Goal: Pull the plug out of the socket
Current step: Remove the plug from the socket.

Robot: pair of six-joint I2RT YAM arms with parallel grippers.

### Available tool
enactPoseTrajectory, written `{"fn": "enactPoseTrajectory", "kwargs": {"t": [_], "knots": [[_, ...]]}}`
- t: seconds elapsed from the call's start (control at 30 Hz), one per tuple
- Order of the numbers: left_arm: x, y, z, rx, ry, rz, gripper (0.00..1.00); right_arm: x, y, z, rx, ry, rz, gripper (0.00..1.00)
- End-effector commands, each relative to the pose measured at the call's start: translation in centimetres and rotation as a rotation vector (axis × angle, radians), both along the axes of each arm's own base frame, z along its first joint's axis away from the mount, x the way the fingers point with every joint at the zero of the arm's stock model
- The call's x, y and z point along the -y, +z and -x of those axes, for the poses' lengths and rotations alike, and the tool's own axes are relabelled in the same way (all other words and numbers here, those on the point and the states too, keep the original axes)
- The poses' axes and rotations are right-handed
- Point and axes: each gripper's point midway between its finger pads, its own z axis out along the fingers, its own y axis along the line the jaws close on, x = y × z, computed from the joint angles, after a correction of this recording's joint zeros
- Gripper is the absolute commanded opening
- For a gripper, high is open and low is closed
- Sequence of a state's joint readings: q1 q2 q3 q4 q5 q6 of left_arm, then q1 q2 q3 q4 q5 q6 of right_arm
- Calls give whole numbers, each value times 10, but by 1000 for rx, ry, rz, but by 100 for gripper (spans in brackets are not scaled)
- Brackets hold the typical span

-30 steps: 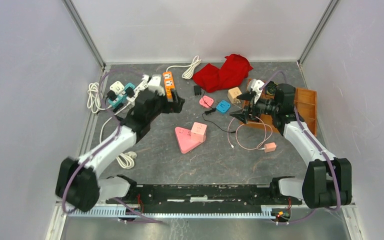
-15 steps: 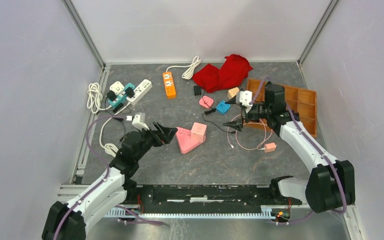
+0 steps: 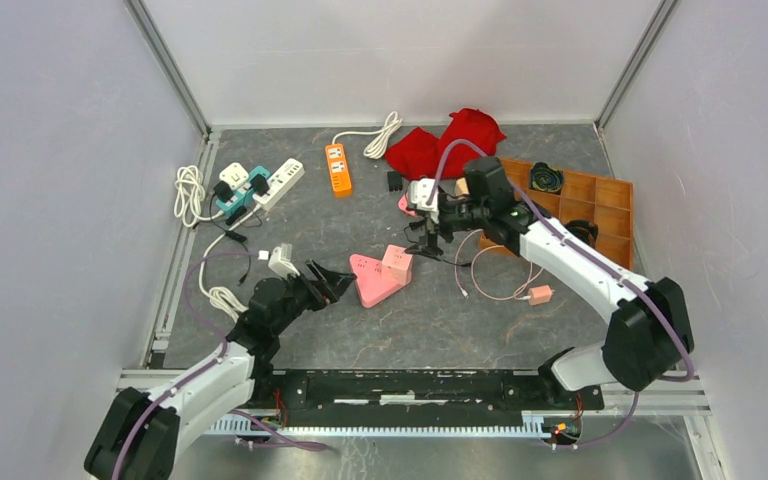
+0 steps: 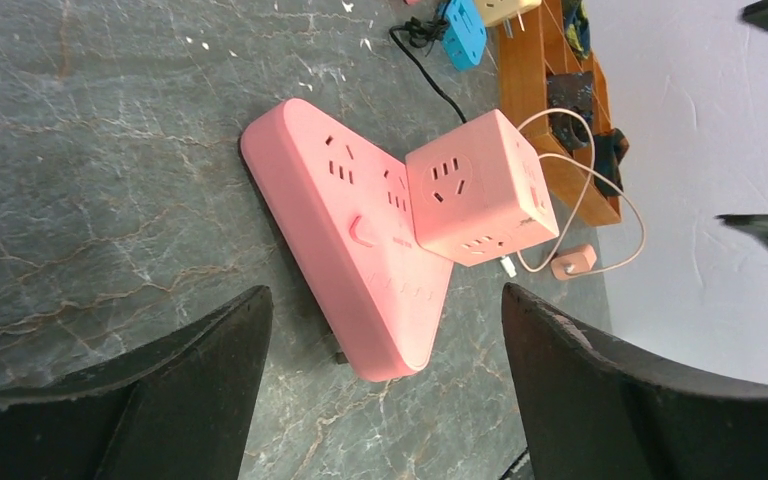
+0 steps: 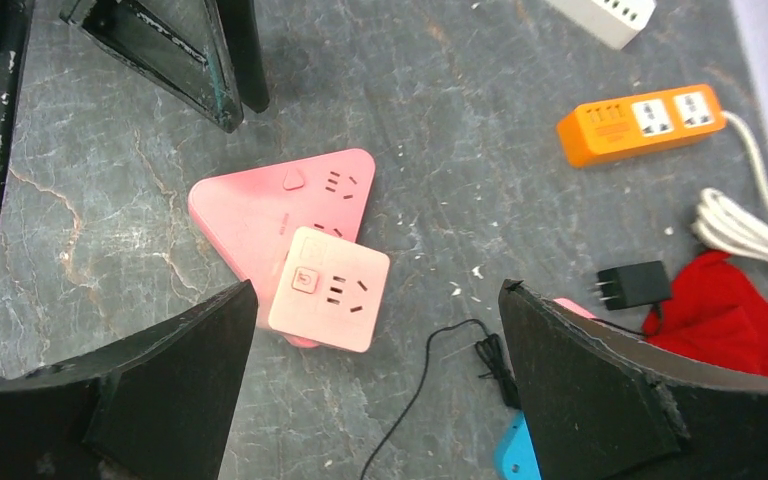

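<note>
1. Left gripper [image 3: 330, 282] hangs low over the table [image 3: 310, 215] with its fingers spread wide and nothing between them. Its tips are just beside the left edge of the pink triangular socket [image 3: 366, 281].
2. The right gripper [image 3: 428, 232] is also spread wide and empty. It slants sideways over the table on the far side of the socket, above a thin black cable [image 5: 430, 370].
3. The pink cube plug [image 3: 397, 263] sits on the right corner of the triangular socket, near the middle of the table. It is turned slightly askew to the socket's edges.
4. In the left wrist view, the socket's top face shows pin-hole groups, a raised curved button, and a faint embossed line of letters near one edge. The letters are too faint to read.
5. In the right wrist view, the cube's top face shows a small square button with a symbol that cannot be made out, beside one set of pin holes.
6. An orange power strip [image 3: 337, 168] lies toward the back of the table. It has white outlet faces and no readable print.
7. A red cloth [image 3: 445, 145] lies at the back, with a black adapter [image 5: 635, 285] just beside it. An orange tray [image 3: 610, 205] stands at the right.
</note>
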State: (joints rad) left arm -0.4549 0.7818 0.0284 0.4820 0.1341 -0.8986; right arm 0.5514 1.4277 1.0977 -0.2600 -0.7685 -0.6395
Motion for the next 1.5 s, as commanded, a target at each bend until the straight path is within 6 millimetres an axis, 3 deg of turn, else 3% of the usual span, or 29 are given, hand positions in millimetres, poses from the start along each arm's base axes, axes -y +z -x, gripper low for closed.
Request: {"fn": "enactPoseTrajectory", "kwargs": {"t": [0.0, 0.17, 0.27, 0.5, 0.83, 1.27, 1.47], "knots": [[11, 18, -1, 26, -20, 130, 88, -11, -17, -8, -35, -76, 59, 98], [14, 14, -2, -6, -19, 156, 87, -14, -46, -7, -154, -124, 68, 98], [11, 0, 3, -42, -11, 141, 88, -18, -63, -2, -238, -115, 81, 98], [10, -9, 1, -75, 1, 120, 88, -26, -80, 5, -337, -97, 77, 98], [18, -37, -1, -206, -17, 69, 89, -27, -104, 6, -364, -107, 129, 98], [29, -50, 1, -248, -63, 75, 85, -31, -118, 9, -362, -83, 158, 96], [39, -56, 3, -271, -98, 118, 76, -32, -118, 10, -356, -83, 143, 94]]}}
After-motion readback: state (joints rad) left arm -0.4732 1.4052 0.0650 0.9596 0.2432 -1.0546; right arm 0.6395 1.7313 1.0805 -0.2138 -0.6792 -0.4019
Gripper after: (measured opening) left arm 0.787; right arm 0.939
